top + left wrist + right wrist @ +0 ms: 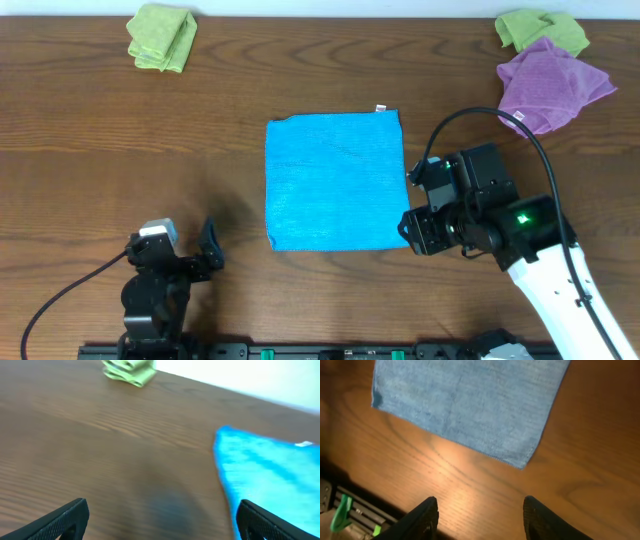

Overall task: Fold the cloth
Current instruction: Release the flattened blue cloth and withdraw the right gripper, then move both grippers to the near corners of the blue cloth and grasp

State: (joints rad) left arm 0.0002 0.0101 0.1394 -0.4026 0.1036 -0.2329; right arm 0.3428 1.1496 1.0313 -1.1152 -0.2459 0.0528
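Two arms sit at the near side of your wooden table (pixel 80 180), and neither holds anything. At the far left, a lime-green cloth (pixel 162 36) lies folded near the back edge, well apart from everything else. Nearer you on that side, your left gripper (pixel 160 527) is over bare wood with its jaws spread wide and nothing between them. In its wrist view the nearest blue edge is ahead and off to the right, not touching either finger. The cloth (pixel 335 180) lies flat in the middle of the table. It is a neat, roughly square sky-blue patch, and its small white tag (pixel 381 108) pokes out at the far-right corner. You cannot tell from these views how many layers it has. Just beside its right edge, close to the near-right corner, is your right gripper (pixel 482 520). Its jaws stand apart, released, with only wood grain between them. In that wrist view the corner of the blue terry is a little ahead of the fingers (pixel 422 520) and clear of them. At the far right, near the back edge, a purple cloth (pixel 552 85) lies crumpled. A second lime-green cloth (pixel 540 30) touches it on the far side.
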